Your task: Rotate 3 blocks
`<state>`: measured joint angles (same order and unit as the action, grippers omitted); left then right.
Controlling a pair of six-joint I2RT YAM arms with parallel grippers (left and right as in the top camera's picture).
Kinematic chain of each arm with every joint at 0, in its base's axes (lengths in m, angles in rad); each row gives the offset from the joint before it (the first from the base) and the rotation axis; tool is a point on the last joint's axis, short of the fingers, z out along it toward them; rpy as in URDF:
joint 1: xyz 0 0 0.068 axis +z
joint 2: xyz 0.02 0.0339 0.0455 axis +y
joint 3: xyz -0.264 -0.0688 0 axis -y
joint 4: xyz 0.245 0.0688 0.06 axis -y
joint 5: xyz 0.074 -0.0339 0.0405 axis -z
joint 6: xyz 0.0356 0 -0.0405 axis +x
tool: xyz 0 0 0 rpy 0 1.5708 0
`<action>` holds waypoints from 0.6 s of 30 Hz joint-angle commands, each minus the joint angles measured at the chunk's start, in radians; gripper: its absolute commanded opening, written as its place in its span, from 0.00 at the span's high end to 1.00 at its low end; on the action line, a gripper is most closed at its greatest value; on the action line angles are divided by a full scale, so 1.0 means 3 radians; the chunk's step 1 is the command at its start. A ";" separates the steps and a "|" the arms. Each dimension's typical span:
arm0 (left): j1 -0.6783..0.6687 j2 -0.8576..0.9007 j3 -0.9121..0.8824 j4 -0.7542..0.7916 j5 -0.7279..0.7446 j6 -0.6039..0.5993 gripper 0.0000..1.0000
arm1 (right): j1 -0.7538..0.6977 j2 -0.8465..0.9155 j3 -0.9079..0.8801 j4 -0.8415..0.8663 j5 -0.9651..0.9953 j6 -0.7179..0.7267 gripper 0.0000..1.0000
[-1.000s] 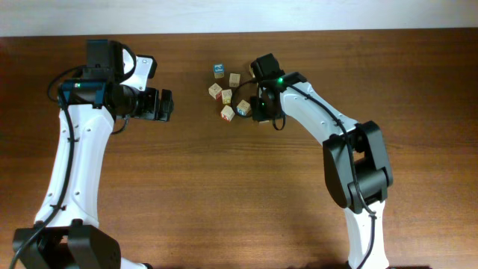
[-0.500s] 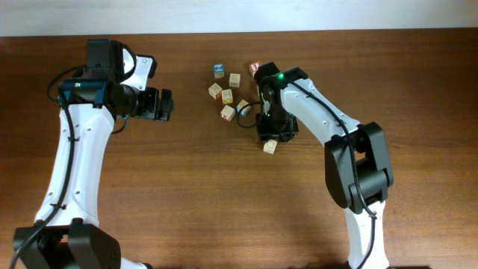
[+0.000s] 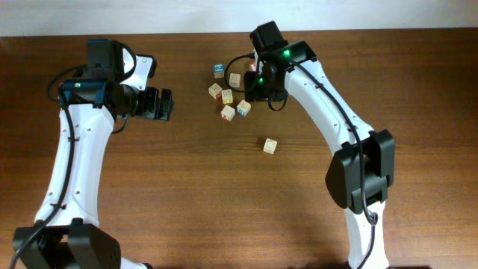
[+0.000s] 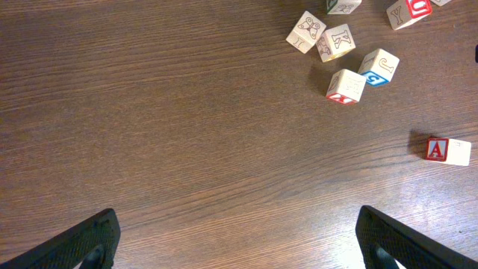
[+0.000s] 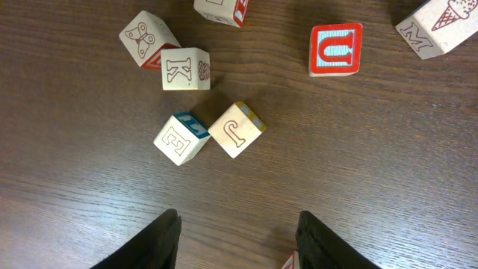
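- Wooden blocks (image 3: 227, 95) sit in a bunch on the brown table (image 3: 149, 187).
- One block (image 3: 269, 146) lies alone, away from the bunch.
- Right gripper (image 5: 237, 218) hangs over the bunch, jaws partly open, holding nothing.
- Left gripper (image 3: 166, 104) is off to the side, jaws wide open, empty.

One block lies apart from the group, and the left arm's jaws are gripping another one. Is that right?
Not quite. The left arm's jaws stand open and empty over the table, gripping nothing, as the left wrist view shows. One block does lie apart from the group.
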<state>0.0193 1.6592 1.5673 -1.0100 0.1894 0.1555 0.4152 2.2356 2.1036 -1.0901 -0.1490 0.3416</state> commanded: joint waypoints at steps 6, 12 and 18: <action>0.0003 0.0011 0.0071 0.0001 -0.0011 -0.0041 0.01 | 0.0039 -0.0069 0.0047 0.0020 -0.0001 0.0051 0.49; 0.0003 0.0011 0.0071 0.0001 -0.0011 -0.0041 0.01 | 0.0039 -0.0018 0.0045 0.0298 0.0097 0.0559 0.52; 0.0003 0.0011 0.0071 0.0001 -0.0011 -0.0041 0.01 | 0.0106 0.0261 0.0045 0.0610 0.0098 0.0561 0.49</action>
<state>0.0193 1.6596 1.5673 -1.0100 0.1894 0.1551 0.4297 2.2780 2.1040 -0.9306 -0.1318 0.4992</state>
